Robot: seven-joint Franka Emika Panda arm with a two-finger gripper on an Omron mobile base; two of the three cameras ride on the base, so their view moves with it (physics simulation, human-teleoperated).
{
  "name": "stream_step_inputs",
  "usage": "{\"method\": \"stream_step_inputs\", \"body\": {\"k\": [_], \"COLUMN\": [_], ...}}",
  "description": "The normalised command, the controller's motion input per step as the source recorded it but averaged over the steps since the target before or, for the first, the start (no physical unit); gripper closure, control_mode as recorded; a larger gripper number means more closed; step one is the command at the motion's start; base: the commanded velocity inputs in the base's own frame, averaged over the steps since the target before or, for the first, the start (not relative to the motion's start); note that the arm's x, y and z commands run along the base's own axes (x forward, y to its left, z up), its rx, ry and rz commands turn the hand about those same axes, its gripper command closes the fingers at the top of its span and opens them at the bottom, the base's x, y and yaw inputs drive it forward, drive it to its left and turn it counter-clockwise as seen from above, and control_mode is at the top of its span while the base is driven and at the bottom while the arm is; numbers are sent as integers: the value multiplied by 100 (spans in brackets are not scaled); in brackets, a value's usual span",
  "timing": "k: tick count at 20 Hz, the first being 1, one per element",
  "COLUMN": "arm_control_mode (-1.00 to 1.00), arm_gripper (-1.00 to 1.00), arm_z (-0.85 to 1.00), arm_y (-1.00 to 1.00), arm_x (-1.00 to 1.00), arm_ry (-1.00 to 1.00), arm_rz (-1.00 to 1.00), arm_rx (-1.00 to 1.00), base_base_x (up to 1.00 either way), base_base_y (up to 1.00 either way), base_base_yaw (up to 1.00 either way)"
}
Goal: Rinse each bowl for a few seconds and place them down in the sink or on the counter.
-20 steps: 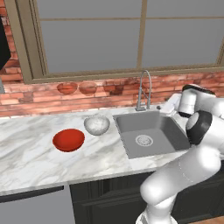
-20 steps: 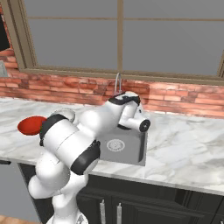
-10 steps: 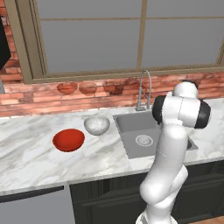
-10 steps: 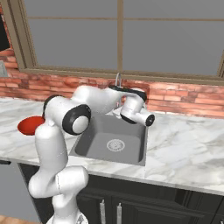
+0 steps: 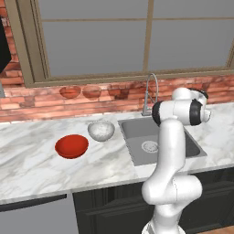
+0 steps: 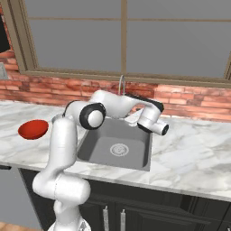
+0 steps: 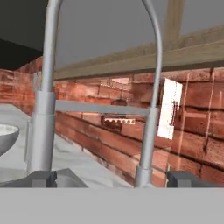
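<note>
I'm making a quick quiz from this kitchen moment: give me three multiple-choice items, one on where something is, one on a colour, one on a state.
1. Where do the bowls sit?
A. in the sink
B. on the counter, to the left of the sink
C. on the window sill

2. What colour is the wide shallow bowl?
A. red
B. blue
C. green

3. How is the gripper?
A. shut on a bowl
B. shut on the faucet
C. open, holding nothing

Answers:
1 B: the red bowl and the speckled bowl rest on the counter beside the sink.
2 A: it is glossy red.
3 C: the gripper has its tips spread, facing the faucet.
</note>
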Motion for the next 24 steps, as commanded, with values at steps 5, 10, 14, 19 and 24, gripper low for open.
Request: {"method": "stream_step_inputs", "body": {"k": [5, 10, 14, 19, 24], "arm_control_mode": [-100, -100, -100, -100, -100], "arm_gripper": [-100, -100, -100, -100, -100], "arm_z": [-26, -6, 0, 0, 0], "arm_y": [0, 11, 14, 14, 9], "arm_x": [34, 33, 26, 23, 17], "arm_ry": [0, 0, 0, 0, 0], "arm_rz": [4, 1, 0, 0, 0], "arm_rx": [4, 1, 0, 0, 0], "base_base_x": [0, 0, 0, 0, 0], "base_base_y": [0, 0, 0, 0, 0], "base_base_yaw": [0, 0, 0, 0, 0]}}
